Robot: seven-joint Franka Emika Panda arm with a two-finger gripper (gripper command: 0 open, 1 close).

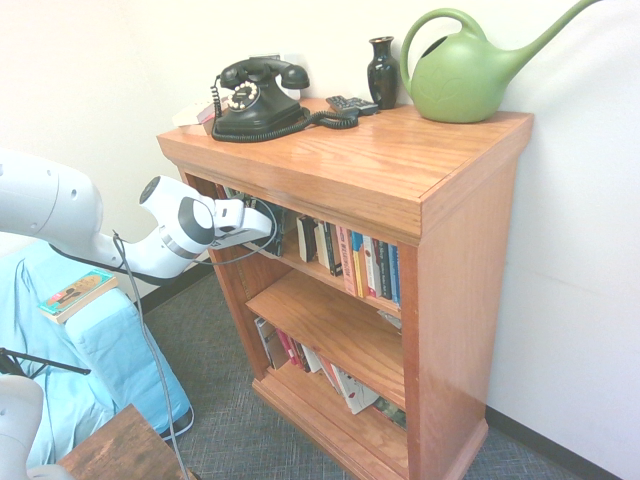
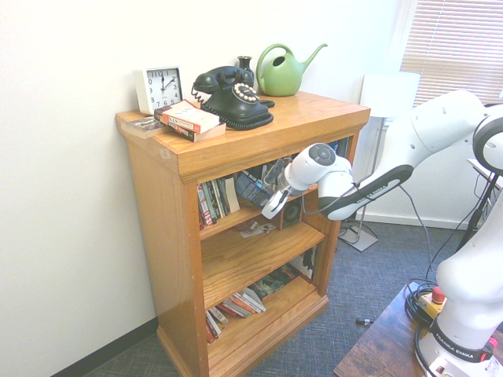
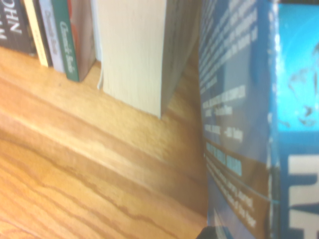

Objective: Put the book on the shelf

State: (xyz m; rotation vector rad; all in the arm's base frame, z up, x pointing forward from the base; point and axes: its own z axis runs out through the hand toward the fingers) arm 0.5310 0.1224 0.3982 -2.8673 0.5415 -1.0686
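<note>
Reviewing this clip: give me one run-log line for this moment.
stage: inserting | gripper: shut on book | place: top shelf, gap beside standing books | book released: no

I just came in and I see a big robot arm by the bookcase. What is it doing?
The white robot arm is putting a book away. Its gripper is shut on a blue paperback and is reaching into the top shelf of the wooden bookcase. The paperback is in the gap between the books already standing there. On top of the bookcase sit a black telephone, a green watering can and a clock.
</note>
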